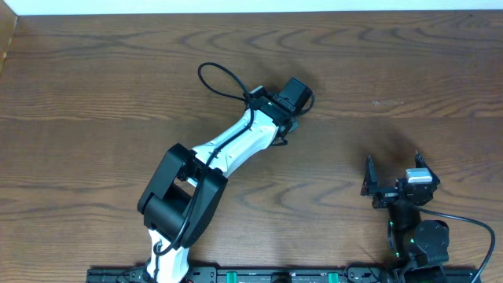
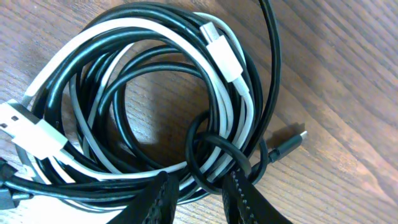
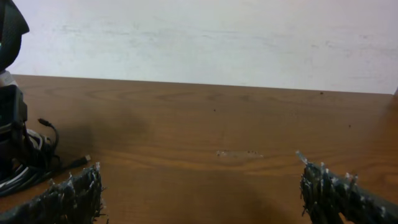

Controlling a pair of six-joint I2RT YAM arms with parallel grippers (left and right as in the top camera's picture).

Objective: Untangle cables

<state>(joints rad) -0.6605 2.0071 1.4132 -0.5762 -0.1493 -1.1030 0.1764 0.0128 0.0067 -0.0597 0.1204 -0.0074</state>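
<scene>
Coiled cables [image 2: 231,102], lower centre: your left fingers [image 2: 247,200] are part open over mixed strands; pulling risks tightening. Right fingers [image 3: 69,198] are gaping wide, empty.

Cables [image 2: 239,106]: two. One black cable [image 2: 189,146], one white cable [image 2: 93,37].
Plug ends clearly seen: three. Broad white plug [image 2: 31,127], slim white plug [image 2: 222,53], black plug [image 2: 289,144].
Arms: two. Left arm [image 1: 236,145], right arm [image 1: 416,228].
Tools: two. Left tool [image 2: 198,190], right tool [image 3: 199,186].
Surface [image 1: 393,63]: one.
</scene>
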